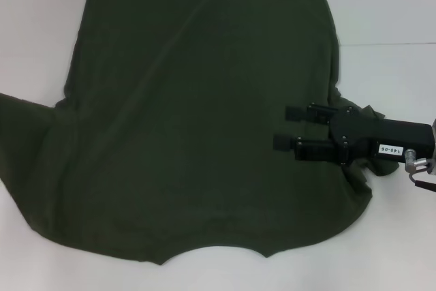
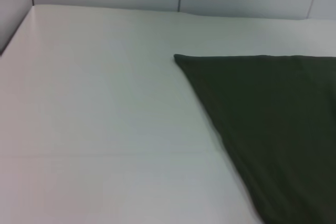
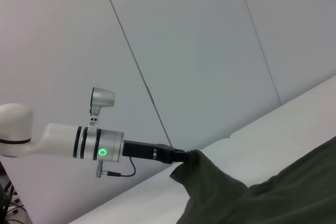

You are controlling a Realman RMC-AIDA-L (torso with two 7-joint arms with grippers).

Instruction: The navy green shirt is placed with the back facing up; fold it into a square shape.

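**Inspector:** Head view first. Where did the navy green shirt (image 1: 177, 114) lie?

**Assistant:** Spread flat on the white table (image 1: 388, 18), plain side up, with one sleeve running off the robot's left edge of the view. The right gripper (image 1: 287, 127) was over the shirt's right side, its fingers (image 1: 303, 112) pointing toward the middle of the cloth and standing apart, released, with nothing between them.

**Inspector:** Left wrist view?

**Assistant:** Only bare table (image 2: 105, 108) and a flat stretch of the shirt (image 2: 273, 129) ending in one sharp corner. That arm's own gripper did not show there.

**Inspector:** Right wrist view?

**Assistant:** The left arm (image 3: 63, 140) was seen farther off, a green light lit on its wrist. The left gripper (image 3: 181, 157) met a bunched peak of the shirt (image 3: 226, 192), raised above the table (image 3: 283, 124). The fingertips were buried in the cloth, so I could only record that it appeared clenched on that fold.
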